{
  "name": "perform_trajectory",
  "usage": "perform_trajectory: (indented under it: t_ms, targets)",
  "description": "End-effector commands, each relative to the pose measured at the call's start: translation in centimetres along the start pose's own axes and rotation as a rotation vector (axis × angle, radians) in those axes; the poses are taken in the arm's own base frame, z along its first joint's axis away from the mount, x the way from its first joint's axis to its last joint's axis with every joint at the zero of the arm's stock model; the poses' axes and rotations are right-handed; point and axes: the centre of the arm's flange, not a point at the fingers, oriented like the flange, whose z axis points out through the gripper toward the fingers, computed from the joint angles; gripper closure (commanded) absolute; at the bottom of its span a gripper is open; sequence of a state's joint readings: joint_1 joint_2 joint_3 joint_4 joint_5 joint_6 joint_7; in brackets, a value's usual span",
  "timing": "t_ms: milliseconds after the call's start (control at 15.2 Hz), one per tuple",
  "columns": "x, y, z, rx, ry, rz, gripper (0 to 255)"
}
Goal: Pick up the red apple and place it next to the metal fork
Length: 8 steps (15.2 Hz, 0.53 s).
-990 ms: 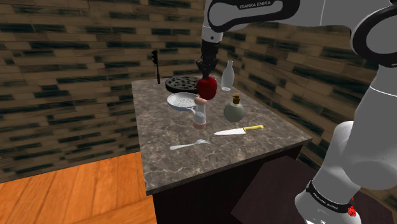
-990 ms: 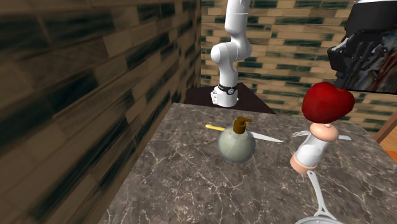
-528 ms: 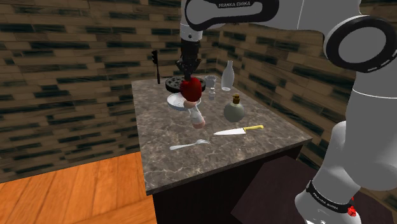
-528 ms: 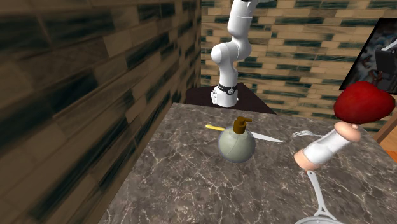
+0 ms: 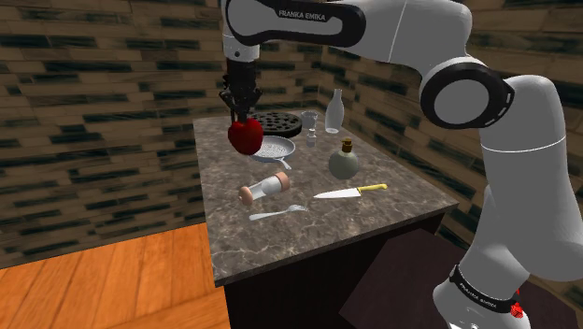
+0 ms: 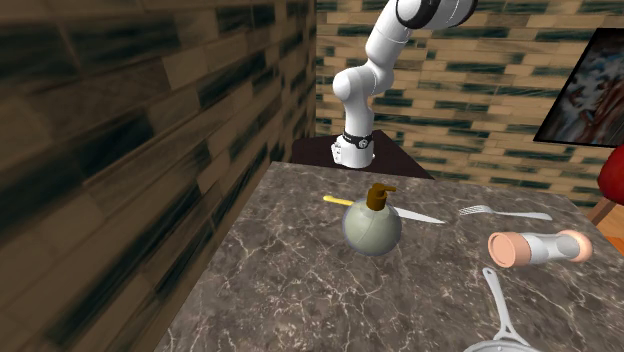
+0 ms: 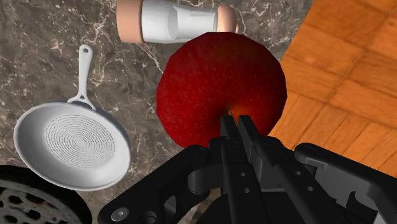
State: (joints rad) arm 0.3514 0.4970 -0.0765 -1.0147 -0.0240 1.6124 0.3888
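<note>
In the second exterior view the red apple (image 6: 613, 176) was cut off by the right edge, with little more than a sliver showing. The knife (image 6: 428, 217) lay partly hidden behind a round grey bottle (image 6: 372, 228). In the wrist view the end effector (image 7: 238, 122) had its two fingers drawn almost together, pinched into the hollow at the apple's top. The exact contact was hard to make out against the dark red skin. In the shoulder view the apple hung in the air beneath the end effector, over the table (image 5: 234, 245) and just beside the white pan (image 5: 273, 147). It was well apart from the fork (image 5: 277, 213), which lay near a shaker (image 5: 263, 188) resting on its side.
</note>
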Motion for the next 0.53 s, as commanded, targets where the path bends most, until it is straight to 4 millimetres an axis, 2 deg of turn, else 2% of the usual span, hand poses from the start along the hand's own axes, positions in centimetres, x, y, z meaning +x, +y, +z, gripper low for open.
perform_trajectory:
  t_ms: [0,462]
  targets:
    - [0.0,-1.0,1.0,0.0,0.0,0.001,255]
    - [-0.4,-1.0,4.7,0.0,0.0,0.001,255]
